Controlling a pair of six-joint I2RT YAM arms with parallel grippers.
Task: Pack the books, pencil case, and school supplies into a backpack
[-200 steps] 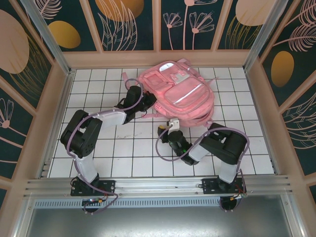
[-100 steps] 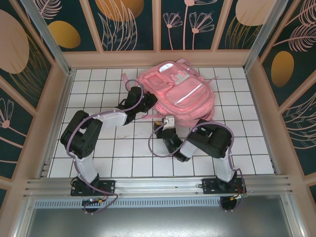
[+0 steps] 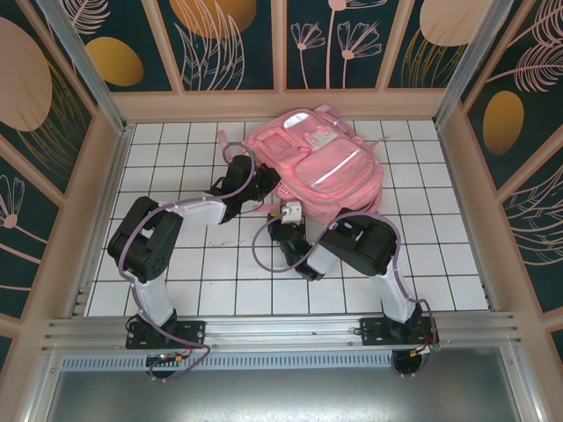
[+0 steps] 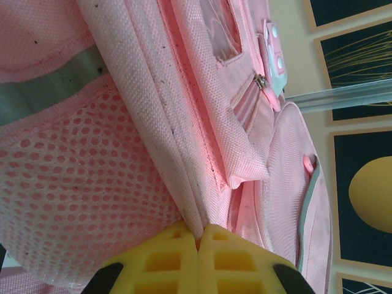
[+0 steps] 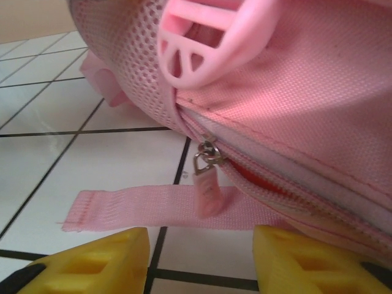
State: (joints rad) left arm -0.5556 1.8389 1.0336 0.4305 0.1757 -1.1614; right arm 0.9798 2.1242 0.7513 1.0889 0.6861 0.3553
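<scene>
With the left end effector [image 4: 198,245] clamped on the large pink fabric backpack [image 3: 321,167], its dangling pink zipper pull [image 5: 206,184] lies just ahead of the open right end effector [image 5: 201,248].

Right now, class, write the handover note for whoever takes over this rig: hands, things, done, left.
Left hand: shut on a seam of the backpack, pinning it.
Right hand: open, facing the zipper pull, not touching it.
The backpack lies at the far middle of the table.
Done: backpack braced.
Left: grip the pull, work the zipper; what is packed cannot be judged.
</scene>
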